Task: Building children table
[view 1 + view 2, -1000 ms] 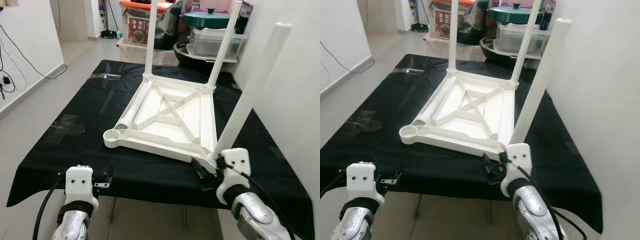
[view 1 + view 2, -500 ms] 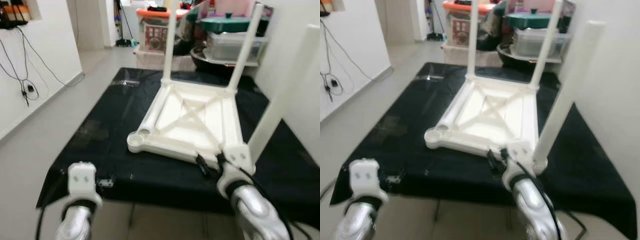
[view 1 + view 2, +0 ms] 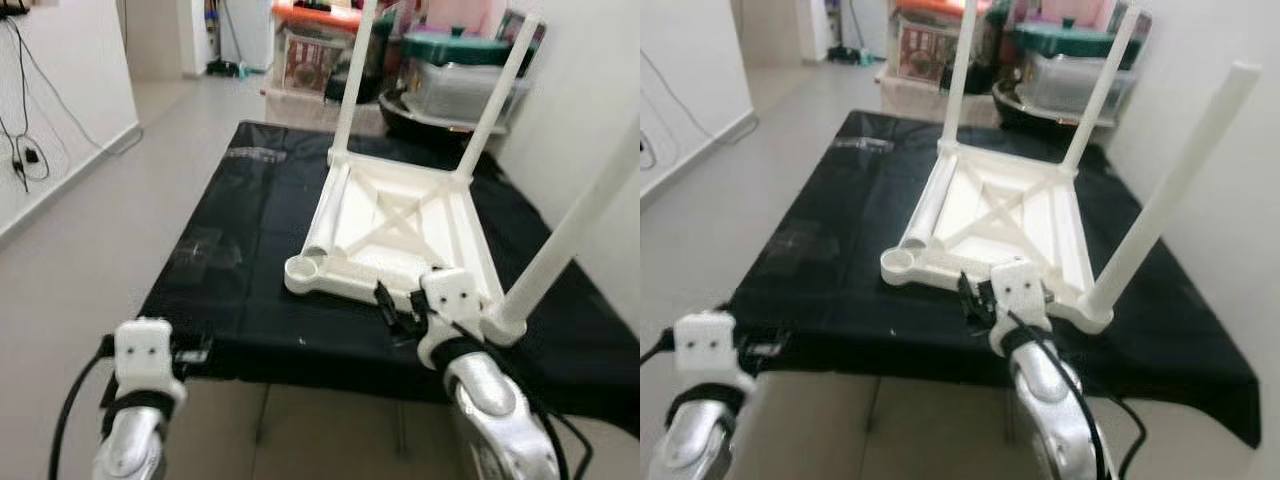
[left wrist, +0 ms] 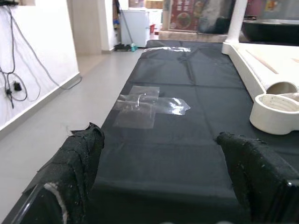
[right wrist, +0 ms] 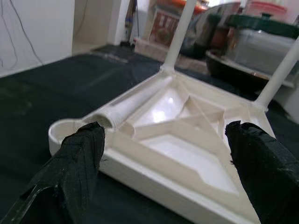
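Note:
The white children's table [image 3: 400, 225] lies upside down on a black-covered table [image 3: 250, 210]. Two legs stand upright at its far corners and a third leg [image 3: 570, 230] stands at the near right corner. A loose leg [image 5: 133, 100] lies inside the frame along its left rail. The near left socket [image 3: 305, 268] is empty. My right gripper [image 3: 395, 308] hovers at the frame's near edge, between the empty socket and the near right leg, open with nothing in it. My left gripper [image 3: 195, 352] is open at the black table's near left edge, apart from the frame.
Clear tape patches [image 3: 205, 250] stick to the black cloth on the left. Storage boxes and a green-lidded pot [image 3: 455, 45] crowd the far end. A white wall runs close on the right. Bare floor [image 3: 90, 220] lies to the left, with cables on that wall.
The camera view has shifted. My right gripper has moved left along the frame's near edge, away from the base of the near right leg. The left gripper stays low at the table's edge.

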### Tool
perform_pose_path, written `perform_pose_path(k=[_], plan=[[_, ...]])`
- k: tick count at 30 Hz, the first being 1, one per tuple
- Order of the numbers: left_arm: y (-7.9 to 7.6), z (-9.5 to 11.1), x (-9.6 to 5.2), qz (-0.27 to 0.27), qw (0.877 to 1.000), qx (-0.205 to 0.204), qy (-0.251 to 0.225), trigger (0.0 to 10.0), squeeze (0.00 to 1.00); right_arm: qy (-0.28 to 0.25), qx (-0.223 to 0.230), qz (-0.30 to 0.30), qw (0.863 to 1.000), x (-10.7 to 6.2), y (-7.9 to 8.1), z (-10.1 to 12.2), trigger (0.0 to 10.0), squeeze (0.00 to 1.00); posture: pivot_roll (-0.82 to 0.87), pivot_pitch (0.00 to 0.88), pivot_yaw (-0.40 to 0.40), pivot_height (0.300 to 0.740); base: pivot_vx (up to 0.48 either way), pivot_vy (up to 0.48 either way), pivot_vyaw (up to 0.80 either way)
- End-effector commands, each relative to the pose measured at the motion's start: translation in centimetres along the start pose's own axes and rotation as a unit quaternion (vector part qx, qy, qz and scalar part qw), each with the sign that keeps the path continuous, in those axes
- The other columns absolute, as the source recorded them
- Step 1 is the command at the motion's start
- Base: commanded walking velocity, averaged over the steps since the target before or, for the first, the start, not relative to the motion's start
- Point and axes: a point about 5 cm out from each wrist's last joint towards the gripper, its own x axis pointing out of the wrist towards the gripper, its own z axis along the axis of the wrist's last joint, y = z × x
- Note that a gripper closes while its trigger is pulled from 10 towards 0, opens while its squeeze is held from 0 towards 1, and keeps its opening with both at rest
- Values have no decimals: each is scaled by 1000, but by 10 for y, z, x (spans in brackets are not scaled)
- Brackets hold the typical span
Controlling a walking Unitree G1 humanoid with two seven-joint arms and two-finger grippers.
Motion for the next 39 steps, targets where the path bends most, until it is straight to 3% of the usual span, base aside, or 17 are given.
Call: perform_pose_path(k=[1, 23, 28, 34, 36, 38, 39], plan=[[-5, 4, 0, -13, 1000, -7, -10, 10000, 0, 5, -5, -4, 1000, 1, -4, -5, 10000, 0, 133, 0, -99, 740, 311, 0, 0], [-7, 6, 0, -21, 1000, -9, -15, 10000, 0, -14, -14, 12, 1000, 11, -7, -6, 10000, 0, 141, 0, -107, 740, 307, 0, 0], [-5, 7, 1, -5, 1000, -5, -20, 10000, 0, -20, -13, 20, 1000, 13, -7, -3, 10000, 0, 144, 0, -109, 740, 0, 0, 0], [10, -5, 2, 49, 998, 15, 25, 10000, 0, -35, -36, 105, 993, 12, 9, 0, 10000, 0, 134, 0, -102, 740, 0, 0, 0], [10, -5, 2, 49, 998, 15, 25, 10000, 0, -35, -36, 105, 993, 12, 9, 0, 10000, 0, 134, 0, -102, 740, 0, 0, 0], [26, -17, 2, 100, 990, 62, 73, 10000, 0, -35, -56, 159, 985, 11, 20, 0, 10000, 0, 137, 0, -102, 740, 0, 0, 0], [26, -17, 2, 100, 990, 62, 73, 10000, 0, -35, -56, 159, 985, 11, 20, 0, 10000, 0, 137, 0, -102, 740, 0, 0, 0]])
